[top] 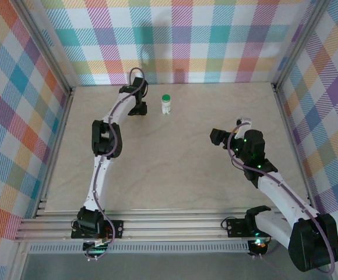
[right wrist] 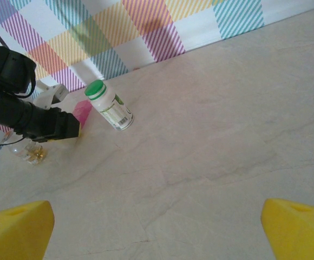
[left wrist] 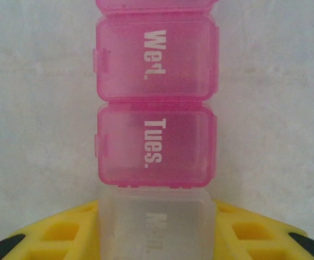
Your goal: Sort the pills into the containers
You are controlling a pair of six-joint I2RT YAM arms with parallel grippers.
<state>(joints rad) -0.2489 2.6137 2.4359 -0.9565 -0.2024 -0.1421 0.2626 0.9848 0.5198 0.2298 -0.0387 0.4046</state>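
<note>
Beige marbled table (top: 175,175), plaid walls (top: 215,35) on three sides. Containers (left wrist: 156,141) lie flat left of centre near back wall: clear Mon., pink Tues., pink Wed.; lids down, contents unreadable. Left gripper (left wrist: 157,233) flanks Mon. cell; clamped on it. Bottle (top: 166,104) upright just right of it. Right gripper (right wrist: 157,227) spread wide at mid-right, open table ahead.

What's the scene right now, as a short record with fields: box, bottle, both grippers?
pill box: flat on table; Wed, Tues pink, Mon clear; lids shut
bottle: upright, green cap, beside box
left gripper: fingers flank Mon end, clamped on it
right gripper: open, over bare table
</note>
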